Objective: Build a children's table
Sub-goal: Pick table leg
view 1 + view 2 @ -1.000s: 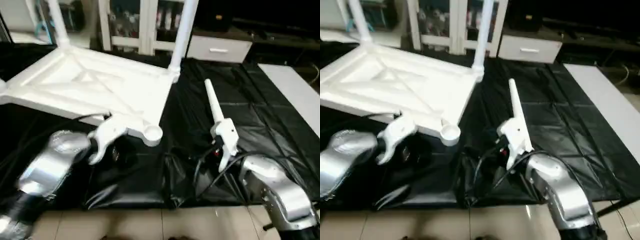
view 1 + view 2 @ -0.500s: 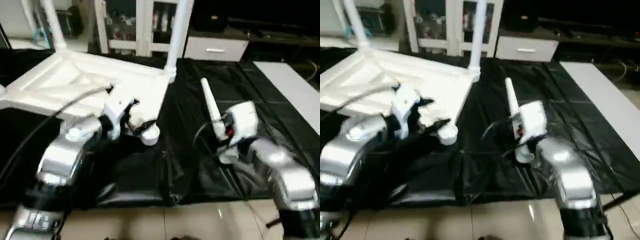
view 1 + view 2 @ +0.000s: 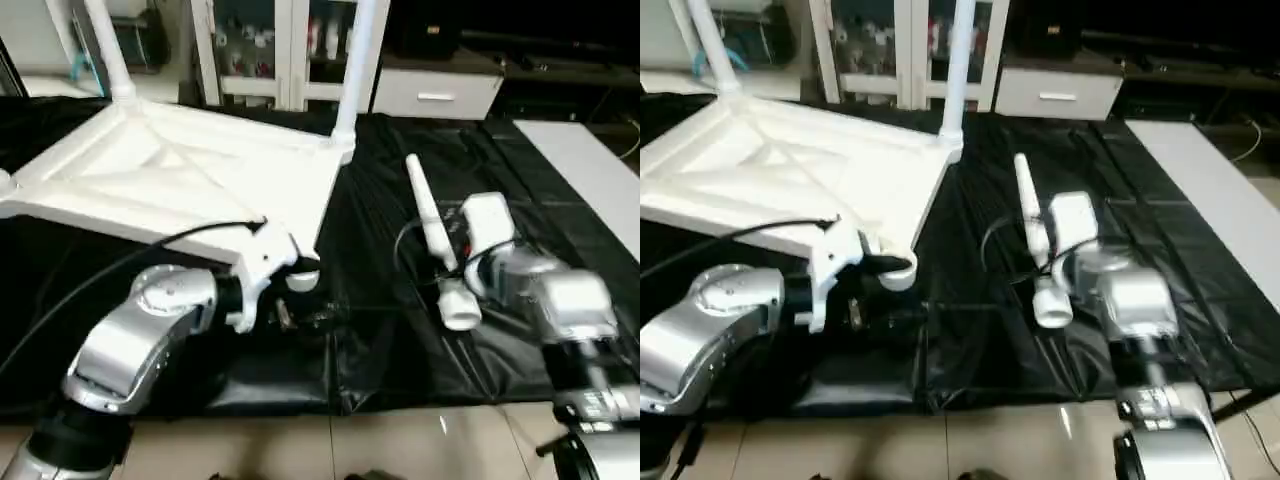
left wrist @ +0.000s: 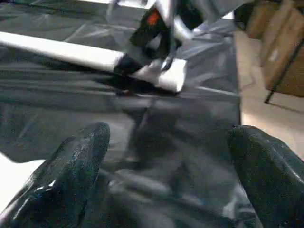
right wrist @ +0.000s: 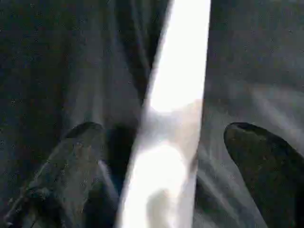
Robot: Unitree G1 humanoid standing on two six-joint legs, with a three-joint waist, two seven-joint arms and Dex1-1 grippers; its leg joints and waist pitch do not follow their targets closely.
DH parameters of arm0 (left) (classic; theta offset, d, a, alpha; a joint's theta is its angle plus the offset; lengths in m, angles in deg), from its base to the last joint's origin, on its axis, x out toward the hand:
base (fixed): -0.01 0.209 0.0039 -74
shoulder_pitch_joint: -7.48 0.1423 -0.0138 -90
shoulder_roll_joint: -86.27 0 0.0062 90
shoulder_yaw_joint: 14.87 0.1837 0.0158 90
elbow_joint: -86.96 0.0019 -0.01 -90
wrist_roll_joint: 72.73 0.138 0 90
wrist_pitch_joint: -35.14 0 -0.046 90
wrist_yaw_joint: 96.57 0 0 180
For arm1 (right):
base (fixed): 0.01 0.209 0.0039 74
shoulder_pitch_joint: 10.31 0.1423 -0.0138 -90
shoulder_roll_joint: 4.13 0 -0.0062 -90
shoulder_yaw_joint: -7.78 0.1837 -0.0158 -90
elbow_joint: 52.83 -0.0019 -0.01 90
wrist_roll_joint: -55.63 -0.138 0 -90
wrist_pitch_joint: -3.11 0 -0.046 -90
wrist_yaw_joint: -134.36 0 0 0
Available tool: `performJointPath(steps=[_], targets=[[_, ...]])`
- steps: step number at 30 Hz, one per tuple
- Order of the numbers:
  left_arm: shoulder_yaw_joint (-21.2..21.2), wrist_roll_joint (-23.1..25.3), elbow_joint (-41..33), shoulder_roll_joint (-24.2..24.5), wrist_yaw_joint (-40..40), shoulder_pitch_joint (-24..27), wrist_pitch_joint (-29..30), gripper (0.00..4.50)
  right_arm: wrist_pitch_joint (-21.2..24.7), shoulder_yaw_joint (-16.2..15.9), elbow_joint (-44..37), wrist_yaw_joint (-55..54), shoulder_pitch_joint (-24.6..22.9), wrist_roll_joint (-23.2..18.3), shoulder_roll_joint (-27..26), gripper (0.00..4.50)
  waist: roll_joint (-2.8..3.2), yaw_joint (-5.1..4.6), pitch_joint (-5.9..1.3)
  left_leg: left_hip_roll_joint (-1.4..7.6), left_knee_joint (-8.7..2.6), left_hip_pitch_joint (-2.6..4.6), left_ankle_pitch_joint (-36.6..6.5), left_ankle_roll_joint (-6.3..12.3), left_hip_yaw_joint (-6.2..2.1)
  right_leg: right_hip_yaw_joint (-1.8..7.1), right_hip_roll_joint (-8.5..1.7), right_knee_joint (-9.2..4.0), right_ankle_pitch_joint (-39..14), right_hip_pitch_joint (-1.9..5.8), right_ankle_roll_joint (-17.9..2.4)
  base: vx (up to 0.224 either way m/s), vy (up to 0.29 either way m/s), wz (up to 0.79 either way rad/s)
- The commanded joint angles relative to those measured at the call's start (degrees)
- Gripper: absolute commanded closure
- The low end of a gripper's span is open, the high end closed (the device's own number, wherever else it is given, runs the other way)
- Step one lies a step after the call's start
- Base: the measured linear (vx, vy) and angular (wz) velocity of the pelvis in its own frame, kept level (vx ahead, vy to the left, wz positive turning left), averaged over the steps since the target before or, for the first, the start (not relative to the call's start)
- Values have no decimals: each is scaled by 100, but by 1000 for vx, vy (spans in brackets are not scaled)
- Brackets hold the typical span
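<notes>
Since half a second ago: right hand (image 5: pixel 156 156) has lowered around the long tapered white tube leg (image 3: pixel 432 225) on the black sheet (image 3: pixel 400 340), fingers apart, not yet clamped. Left hand (image 4: pixel 166 185) open, empty, retreated beside the white ribbed square tabletop's (image 3: pixel 180 175) vacant corner socket (image 3: pixel 303 277). Grasp looks imminent.

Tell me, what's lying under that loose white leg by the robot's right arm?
The loose leg lies on a black plastic sheet that covers a table top. The right gripper straddles it, fingers open. What is beneath the sheet is hidden.
</notes>
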Motion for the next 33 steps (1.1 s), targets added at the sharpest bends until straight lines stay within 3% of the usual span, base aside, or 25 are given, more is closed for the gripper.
performJointPath(steps=[1, 2, 5, 8, 9, 12, 13, 15, 17, 27, 32, 33], targets=[[79, -33, -128, 13, -16, -69, 112, 1, -27, 80, 401, -143, 234, 156, 0, 3, 7, -3, -383, -87, -380, -43, -1046, -172, 131, 193, -186, -375, -1709, 376, -872, 0, 0, 0], [95, -38, -136, 26, -33, -74, 129, 1, -41, 144, 558, -212, 306, 156, -44, 3, -51, -3, -381, -87, -375, -44, -1027, -161, 142, 192, -179, -398, -1771, 374, -805, 0, 0, 0], [102, -70, -167, 37, -80, -93, 179, 1, -78, 223, 919, -255, 478, 134, -96, 3, -12, 5, -383, -90, -373, -42, -1015, -186, 136, 187, -180, -390, -1835, 369, -732, 0, 0, 0], [132, -76, -200, 3, -103, -176, 262, 0, -255, 297, 1592, -103, 806, 38, -52, 22, -31, 5, -386, -87, -364, -35, -1083, -180, 134, 177, -184, -378, -1904, 348, -758, 0, 0, 0], [144, -52, -215, 23, -100, -174, 252, 0, -274, 305, 1696, -75, 850, 26, -42, 22, -85, -1, -378, -84, -360, -44, -1105, -166, 141, 176, -189, -392, -1953, 347, -751, 0, 0, 0], [67, -129, -304, 104, -37, -134, 295, 0, -144, 391, 2013, 54, 1020, -27, -15, 56, -68, 11, -390, -77, -355, -47, -1026, -165, 135, 176, -192, -368, -1898, 352, -737, 0, 0, 0], [61, -142, -314, 109, -34, -130, 302, 0, -122, 394, 2045, 88, 1035, -31, -8, 61, -130, 3, -385, -78, -353, -59, -1000, -152, 145, 177, -187, -374, -1871, 352, -730, 0, 0, 0], [105, -112, -332, 172, -17, -119, 312, 0, -95, 425, 2183, 152, 1076, -33, 5, 92, -96, 9, -387, -69, -359, -50, -1019, -185, 133, 174, -188, -356, -1860, 346, -746, 0, 0, 0], [151, -100, -377, 255, 31, -78, 349, 0, -18, 449, 2358, 261, 1106, -55, 41, 101, -137, 6, -389, -65, -359, -48, -1056, -205, 132, 172, -189, -355, -1873, 346, -743, 0, 0, 0], [190, 95, -230, 339, -140, -82, 302, 0, -119, 521, 2874, 428, 1273, -52, 193, 175, -165, 20, -385, -63, -346, -48, -1185, -247, 130, 167, -195, -363, -1984, 337, -750, 0, 0, 0], [110, 128, -110, 301, -294, -161, 284, 0, -328, 729, 3061, 380, 1377, -126, 215, 225, -146, 12, -385, -68, -340, -51, -1279, -263, 122, 156, -193, -380, -2114, 325, -716, 0, 0, 0], [86, 117, -92, 293, -314, -173, 300, 0, -359, 760, 3067, 369, 1382, -142, 223, 232, -116, 15, -388, -71, -340, -52, -1281, -264, 118, 157, -195, -374, -2106, 328, -720, 0, 0, 0]])
